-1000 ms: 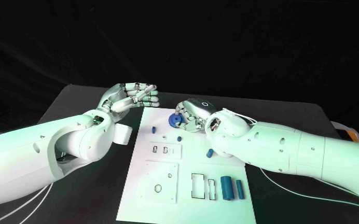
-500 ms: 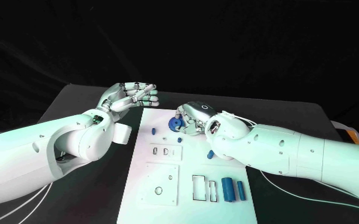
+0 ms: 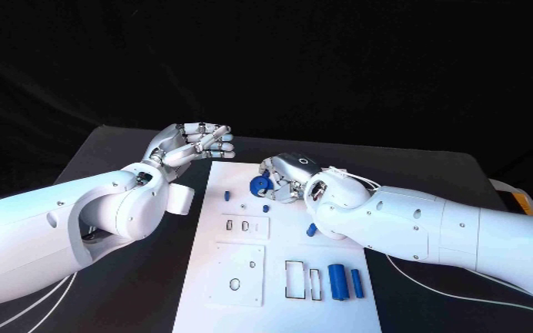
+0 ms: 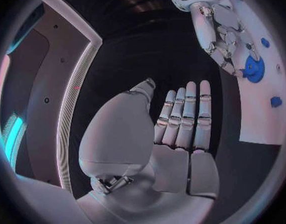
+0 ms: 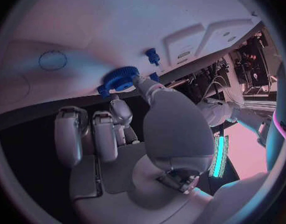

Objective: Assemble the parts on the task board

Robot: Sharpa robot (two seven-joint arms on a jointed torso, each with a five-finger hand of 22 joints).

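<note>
The white task board (image 3: 239,271) lies lengthwise in the middle of the black table. My right hand (image 3: 291,174) hovers at the board's far end and pinches a blue gear (image 3: 260,185) between thumb and finger; the right wrist view shows the gear (image 5: 121,78) close to the board (image 5: 87,30), and I cannot tell whether they touch. A small blue peg (image 3: 228,193) stands just left of the gear. My left hand (image 3: 196,144) is raised beside the board's far left corner and holds nothing; its fingers (image 4: 183,119) are stretched out.
More blue parts are on the board: a small peg (image 3: 266,208), a piece (image 3: 312,230) by my right forearm, and two upright bars (image 3: 336,280) (image 3: 357,282) near the front right. Rectangular slots (image 3: 294,277) and a round hole (image 3: 234,281) mark the board's near half.
My right hand has sunk a little toward the board with the blue gear. The left hand has stayed where it was.
</note>
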